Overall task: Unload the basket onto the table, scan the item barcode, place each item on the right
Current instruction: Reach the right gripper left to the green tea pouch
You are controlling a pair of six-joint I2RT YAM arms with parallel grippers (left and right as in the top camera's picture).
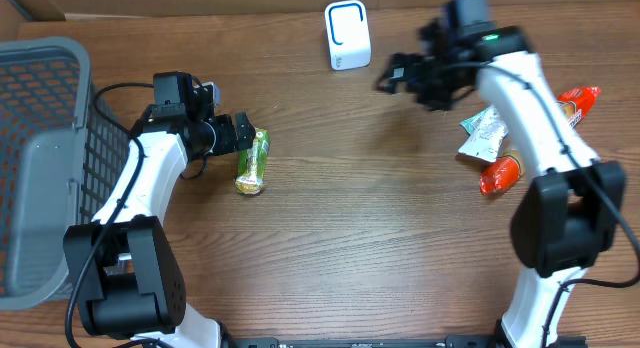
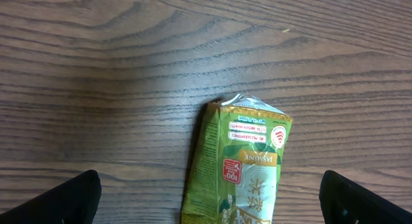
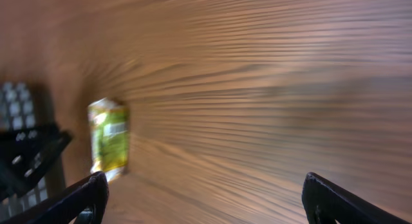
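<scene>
**Wooden counter, two open pincers, one green packet**

A brown wooden counter (image 1: pixel 350 238) holds a green snack packet (image 1: pixel 252 160) lying flat at its left side. The left pincer (image 1: pixel 238 136) is spread wide just beside the packet and grips nothing. The right pincer (image 1: pixel 392 72), also spread and empty, hangs near a white scanner (image 1: pixel 347 35).

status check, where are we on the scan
Left gripper open over green packet; right gripper open, empty. Packet flat on table, not held. Nothing between packet and scanner.
</scene>
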